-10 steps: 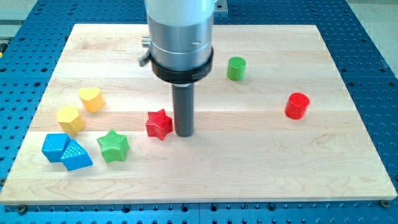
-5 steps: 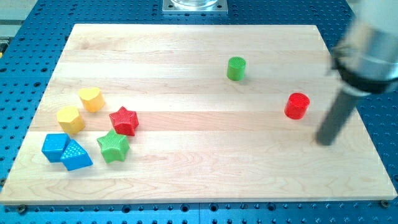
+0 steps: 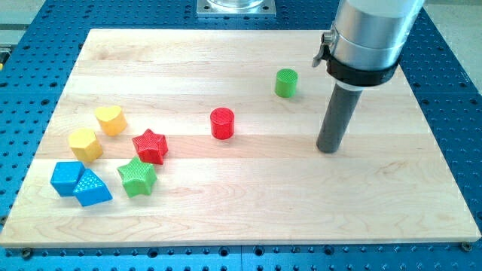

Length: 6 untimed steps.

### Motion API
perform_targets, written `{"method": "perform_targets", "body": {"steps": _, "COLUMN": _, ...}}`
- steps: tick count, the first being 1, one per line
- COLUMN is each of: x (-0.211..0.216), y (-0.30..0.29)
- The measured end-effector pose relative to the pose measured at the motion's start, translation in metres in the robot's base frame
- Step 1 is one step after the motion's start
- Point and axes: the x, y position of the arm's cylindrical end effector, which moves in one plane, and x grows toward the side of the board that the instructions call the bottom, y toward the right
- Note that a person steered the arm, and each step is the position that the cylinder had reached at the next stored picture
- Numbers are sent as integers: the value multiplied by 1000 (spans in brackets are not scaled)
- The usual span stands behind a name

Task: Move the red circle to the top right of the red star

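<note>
The red circle (image 3: 222, 123) stands near the board's middle, up and to the right of the red star (image 3: 150, 146), with a wide gap between them. The red star lies at the view's left, touching the green star (image 3: 137, 177) below it. My tip (image 3: 327, 148) rests on the board well to the right of the red circle, apart from every block.
A green cylinder (image 3: 286, 82) stands above and left of my tip. A yellow heart (image 3: 111, 119) and a yellow hexagon (image 3: 84, 144) lie left of the red star. A blue cube (image 3: 66, 178) and a blue triangular block (image 3: 92, 188) sit at the lower left. The wooden board (image 3: 248, 211) ends close below.
The red circle has slid left from the right side to the middle. My tip has moved left and slightly up from the right edge. The red star has stayed by the green star.
</note>
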Motion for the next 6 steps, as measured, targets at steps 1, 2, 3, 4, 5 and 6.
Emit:
{"method": "perform_targets", "body": {"steps": 1, "x": -13, "y": -54}}
{"method": "perform_targets", "body": {"steps": 2, "x": -17, "y": -130}}
{"method": "perform_targets", "body": {"steps": 3, "x": -32, "y": -144}}
{"method": "perform_targets", "body": {"steps": 4, "x": -40, "y": -175}}
{"method": "perform_targets", "body": {"steps": 5, "x": -82, "y": -143}}
{"method": "perform_targets", "body": {"steps": 6, "x": -110, "y": -212}}
